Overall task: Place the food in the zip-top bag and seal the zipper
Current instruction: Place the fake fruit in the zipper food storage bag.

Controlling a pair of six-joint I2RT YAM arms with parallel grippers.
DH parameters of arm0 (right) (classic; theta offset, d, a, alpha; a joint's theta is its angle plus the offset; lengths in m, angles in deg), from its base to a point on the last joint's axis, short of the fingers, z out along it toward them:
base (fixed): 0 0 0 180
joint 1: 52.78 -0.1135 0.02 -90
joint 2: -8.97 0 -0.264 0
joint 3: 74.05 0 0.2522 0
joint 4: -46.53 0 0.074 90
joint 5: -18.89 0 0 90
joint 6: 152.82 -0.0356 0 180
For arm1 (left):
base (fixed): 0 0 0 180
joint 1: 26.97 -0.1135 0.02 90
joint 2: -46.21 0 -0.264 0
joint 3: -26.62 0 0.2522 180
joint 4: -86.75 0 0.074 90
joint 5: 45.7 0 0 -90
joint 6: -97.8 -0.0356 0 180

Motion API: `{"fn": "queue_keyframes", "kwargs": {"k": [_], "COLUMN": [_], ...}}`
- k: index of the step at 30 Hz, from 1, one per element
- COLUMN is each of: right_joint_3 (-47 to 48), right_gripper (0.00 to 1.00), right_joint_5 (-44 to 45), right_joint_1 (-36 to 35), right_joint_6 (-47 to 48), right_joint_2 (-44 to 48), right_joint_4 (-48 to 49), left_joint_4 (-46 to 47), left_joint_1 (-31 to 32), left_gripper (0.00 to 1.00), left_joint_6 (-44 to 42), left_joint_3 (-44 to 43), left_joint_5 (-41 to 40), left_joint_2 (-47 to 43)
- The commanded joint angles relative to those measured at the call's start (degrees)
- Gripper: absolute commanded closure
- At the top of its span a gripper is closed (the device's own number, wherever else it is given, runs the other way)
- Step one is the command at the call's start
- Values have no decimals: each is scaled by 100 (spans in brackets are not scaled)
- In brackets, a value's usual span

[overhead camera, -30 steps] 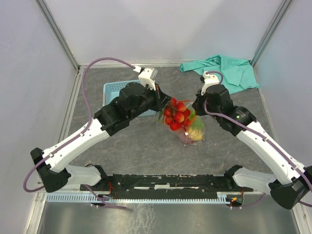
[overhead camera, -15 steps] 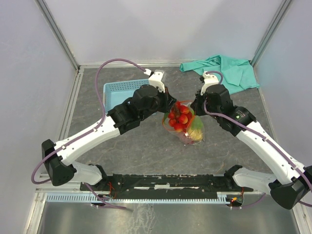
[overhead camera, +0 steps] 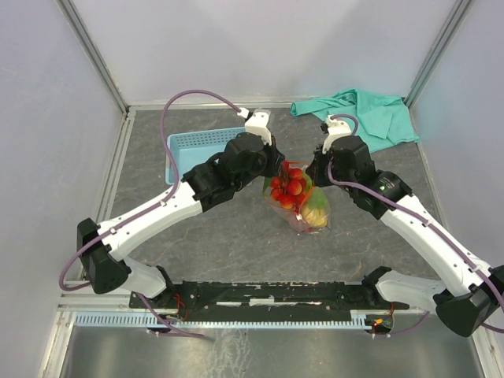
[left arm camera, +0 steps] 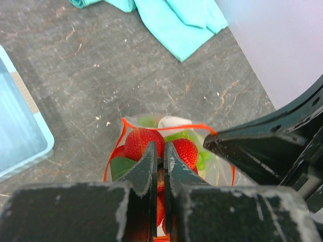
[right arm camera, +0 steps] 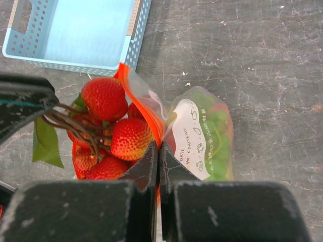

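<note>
**A:** Where is the zip-top bag [right arm camera: 202, 136]?

**B:** About the middle of the desk [overhead camera: 228, 244], between the two arms. Its mouth points toward the far edge and gapes wide. The light blue basket [right arm camera: 81, 66] sits toward the far-left corner and the teal cloth [overhead camera: 370, 114] lies in the far-right corner. Both are apart from the bag.

**A:** What is the right claw [right arm camera: 157, 148] doing?

**B:** Its fingers are pressed together on the bag's rim. They pinch the red-orange zipper [right arm camera: 145, 110] on the side nearer the right arm.

**A:** And the left claw [left arm camera: 160, 149]?

**B:** It is closed too, on the brown stems [right arm camera: 75, 122] of the strawberry bunch [right arm camera: 131, 138]. The right wrist view shows those stems running straight into its fingers.

**A:** Is the bunch inside the bag?

**B:** From the left wrist the zipper rings the berries, so they hang within the mouth. I cannot tell how deep they sit. A green leaf [right arm camera: 46, 143] hangs at the side of the bunch.

**A:** Is there anything else in there?

**B:** Green grapes [right arm camera: 214, 121] lie beside the bag's white label [right arm camera: 194, 141]. A yellow fruit [overhead camera: 317, 218] sits at the bottom end, the end toward the desk's near edge.

**A:** Is the zipper sealed?

**B:** No. The strip stands apart in an open loop around the strawberries.
</note>
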Motion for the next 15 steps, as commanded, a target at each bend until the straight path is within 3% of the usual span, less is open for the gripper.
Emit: {"fn": "queue_keyframes", "kwargs": {"k": [1,5,15], "right_joint_3": [83,80,-154], "right_gripper": [99,99,99], "right_joint_5": [-105,-113,-141], "right_joint_1": [26,28,28], "right_joint_6": [-25,-38,-147], "right_joint_2": [-1,5,183], "right_joint_4": [432,435,793], "left_joint_4": [265,201,78], "left_joint_1": [24,20,20], "left_gripper": [97,97,97], "left_joint_6": [-324,-285,876], "left_joint_3": [-534,-644,-108], "left_joint_5": [-518,-397,1114], "left_joint_2": [94,160,145]}}
